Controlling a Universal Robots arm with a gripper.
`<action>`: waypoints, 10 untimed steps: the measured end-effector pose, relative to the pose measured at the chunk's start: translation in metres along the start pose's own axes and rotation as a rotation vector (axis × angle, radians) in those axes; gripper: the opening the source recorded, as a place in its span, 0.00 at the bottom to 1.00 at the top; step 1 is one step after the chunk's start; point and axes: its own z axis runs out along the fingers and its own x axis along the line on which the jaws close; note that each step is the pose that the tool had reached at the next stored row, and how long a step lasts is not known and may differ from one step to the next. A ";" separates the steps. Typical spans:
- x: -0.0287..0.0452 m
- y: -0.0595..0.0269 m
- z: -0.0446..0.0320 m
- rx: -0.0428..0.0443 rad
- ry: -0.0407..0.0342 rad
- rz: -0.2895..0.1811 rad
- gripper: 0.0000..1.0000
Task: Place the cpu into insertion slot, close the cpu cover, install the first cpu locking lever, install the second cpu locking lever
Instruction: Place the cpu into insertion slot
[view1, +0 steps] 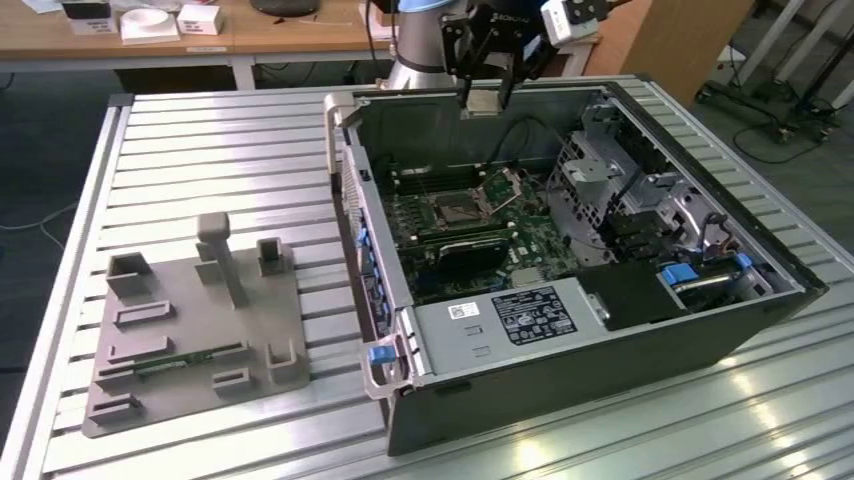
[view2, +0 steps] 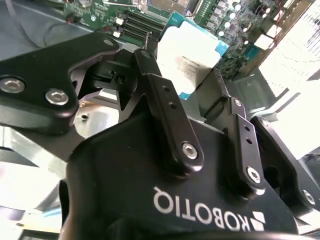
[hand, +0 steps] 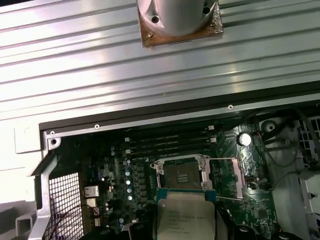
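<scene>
Tool (view1: 483, 100): clenched on 1 cpu (hand: 186, 216), apparently level; insertion slot (hand: 181, 176) lies below, nearer than the case's (view1: 534, 380) far wall.

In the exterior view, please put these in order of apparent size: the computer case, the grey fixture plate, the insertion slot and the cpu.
1. computer case
2. grey fixture plate
3. insertion slot
4. cpu, held by the hand
</scene>
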 end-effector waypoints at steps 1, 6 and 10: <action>0.0003 -0.0001 0.0002 -0.0004 -0.0024 0.027 0.54; 0.0051 -0.0008 0.0005 -0.0008 -0.0039 0.043 0.54; 0.0051 -0.0009 0.0005 -0.0009 -0.0039 0.043 0.54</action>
